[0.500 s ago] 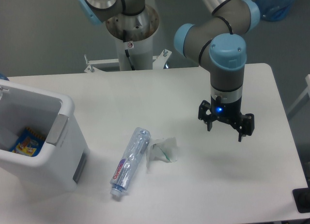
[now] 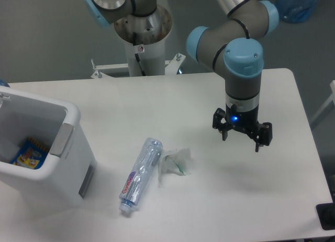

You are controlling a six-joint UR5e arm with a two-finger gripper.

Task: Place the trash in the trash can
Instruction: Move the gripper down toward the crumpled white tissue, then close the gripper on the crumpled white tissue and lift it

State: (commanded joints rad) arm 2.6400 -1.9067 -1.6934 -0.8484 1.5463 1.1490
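A clear squashed plastic bottle (image 2: 138, 176) with a pink-red label lies on the white table, front centre. A crumpled white wrapper with green marks (image 2: 175, 162) lies just right of it, touching or nearly so. The white trash can (image 2: 62, 148) with a thick rim and a grey handle patch stands at the left edge; a colourful packet lies inside it. My gripper (image 2: 241, 140) hangs above the table, well right of the wrapper, open and empty, fingers pointing down.
The arm's base column (image 2: 142, 38) stands behind the table's far edge. A blue bag (image 2: 298, 4) sits at the top right, off the table. A dark object (image 2: 327, 217) shows at the table's front right corner.
My gripper has hardly moved. The bottle, the wrapper and the trash can have not moved.
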